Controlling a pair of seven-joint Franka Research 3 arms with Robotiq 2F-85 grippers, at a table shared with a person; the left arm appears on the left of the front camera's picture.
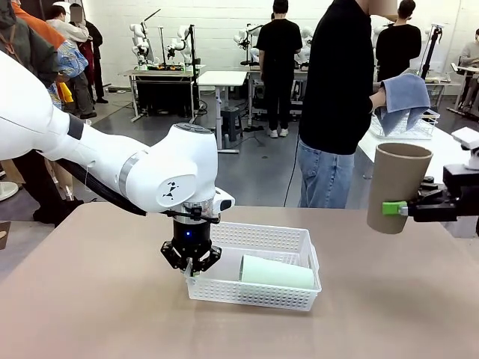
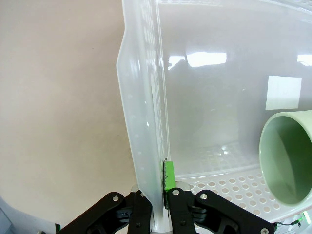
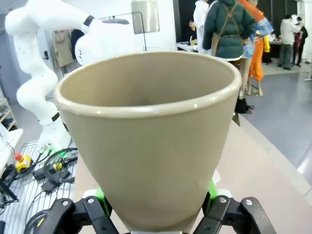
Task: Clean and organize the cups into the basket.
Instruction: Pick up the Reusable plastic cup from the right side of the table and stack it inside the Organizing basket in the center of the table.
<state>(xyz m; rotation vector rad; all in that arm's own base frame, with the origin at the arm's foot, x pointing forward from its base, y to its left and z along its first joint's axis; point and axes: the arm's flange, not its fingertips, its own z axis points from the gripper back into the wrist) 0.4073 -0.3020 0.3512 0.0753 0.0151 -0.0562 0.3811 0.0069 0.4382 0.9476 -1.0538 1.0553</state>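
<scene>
Right gripper (image 1: 397,210) is gripping a tan cup (image 1: 397,176) upright, well right of and above the basket (image 1: 254,293); left gripper (image 1: 191,265) is pinching the basket's left wall, jaws closed; green cup (image 1: 277,272) is lying lengthwise inside.

White lattice basket (image 1: 251,293); mint-green cup (image 1: 277,273); tan cup (image 1: 397,187); blue cloth (image 1: 404,101).

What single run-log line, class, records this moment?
left gripper: shut on basket wall | right gripper: holding tan cup upright, aloft | mint cup: lying in basket | person: holding blue cloth
</scene>
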